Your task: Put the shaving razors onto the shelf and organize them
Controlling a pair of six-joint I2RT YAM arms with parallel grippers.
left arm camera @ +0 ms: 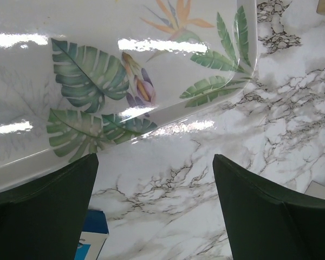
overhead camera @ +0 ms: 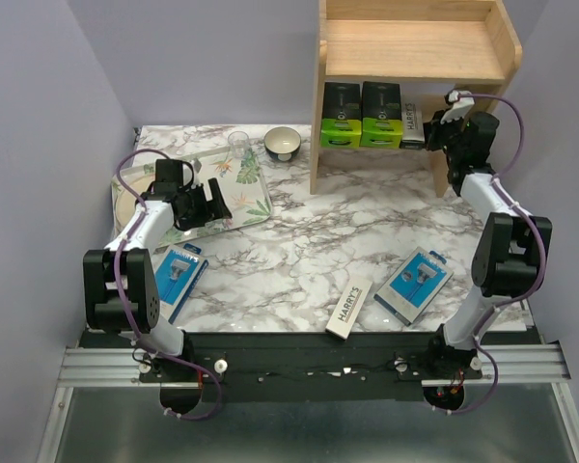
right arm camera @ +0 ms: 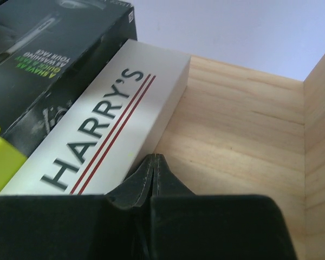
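Jaws: left gripper (left arm camera: pixel 155 160) spread wide, empty, over the marble table (overhead camera: pixel 299 231) at the floral tray (left arm camera: pixel 97 54) corner. Near edge: loose HARRY'S box (overhead camera: pixel 349 311) between left blue-and-white pack (overhead camera: pixel 179 275) and right blue-and-white pack (overhead camera: pixel 415 285). Far: right gripper (right arm camera: pixel 153 162) clenched on nothing, tips beside shelved HARRY'S box (right arm camera: pixel 108 119) on the shelf (overhead camera: pixel 417 48) lower tier, next to two black-and-green boxes (overhead camera: pixel 361 116).

Overview from above, left wrist near tray (left arm camera: pixel 179 125), right wrist inside shelf (right arm camera: pixel 233 124)

Marble-pattern tabletop (overhead camera: pixel 299 241) occupies centre. Plain lavender walls (overhead camera: pixel 193 58) enclose it at 9, 12 and 3 o'clock. Aluminium rail (overhead camera: pixel 96 365) spans 6 o'clock. Lighting: soft, even.
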